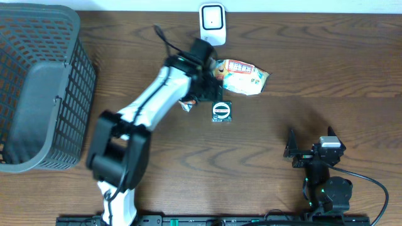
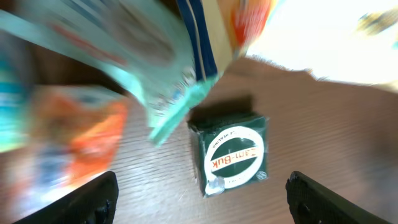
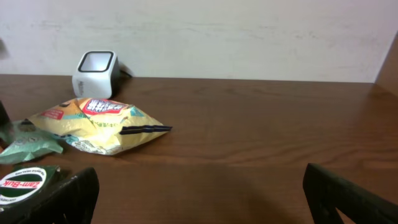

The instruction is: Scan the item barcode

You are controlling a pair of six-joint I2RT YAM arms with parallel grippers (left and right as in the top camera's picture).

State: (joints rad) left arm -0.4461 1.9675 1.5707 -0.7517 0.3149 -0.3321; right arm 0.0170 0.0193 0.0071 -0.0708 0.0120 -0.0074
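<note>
Records left pincer [image 2: 202,190] spread wide, gripping nothing, over snack packet [image 1: 242,75] lying on bench [image 1: 314,63] at 5 o'clock from scanner [image 1: 212,24]. Records right pincer [image 3: 200,199] wide, empty. Judges release step in hand. Next likely requires grasping green box [image 1: 222,111] at 7 o'clock from packet, barcode turned toward scanner.

Blurred packets [image 2: 155,62] (left wrist view), basket [image 1: 78,75] cut off left

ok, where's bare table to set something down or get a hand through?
Widest bare wood: right of the snack bag, out to the table edge, beyond the right gripper. Also the front centre strip between the two arms, below the green box. Crowded: under the scanner, where left arm, bag and box bunch up.
</note>
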